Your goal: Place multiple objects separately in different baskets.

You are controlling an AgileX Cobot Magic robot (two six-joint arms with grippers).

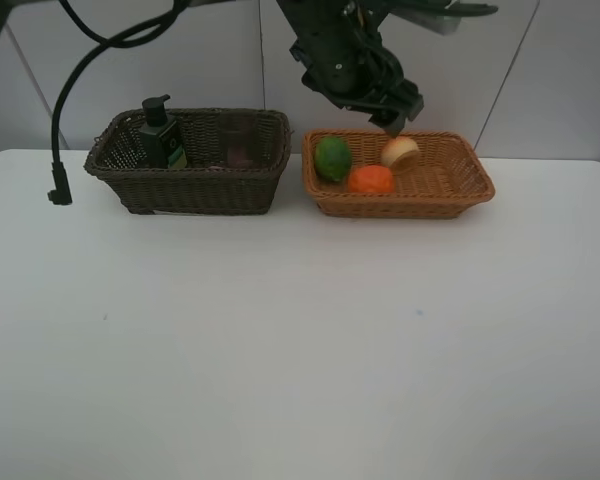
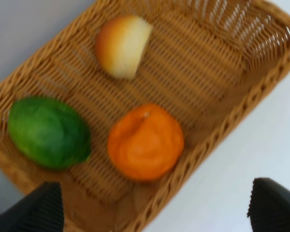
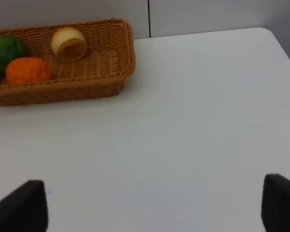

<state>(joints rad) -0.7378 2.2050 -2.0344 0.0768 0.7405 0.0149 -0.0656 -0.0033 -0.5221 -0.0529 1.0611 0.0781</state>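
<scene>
Left fingers (image 2: 154,205) spread open above tan basket (image 2: 241,116), tangerine (image 2: 145,142) below between them, right fingers (image 3: 154,203) open

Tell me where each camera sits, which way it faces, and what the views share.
Exterior high: raised in front of the table, facing both baskets; one dark arm hangs above.
Left wrist: directly above the tan basket, looking down; left gripper fingertips show, open.
Right wrist: high over the table, facing the basket sideways; right gripper open.
Shared: tangerine, green fruit, bread bun.

Dim shapes in dark basket (image 1: 195,190) unclear
</scene>
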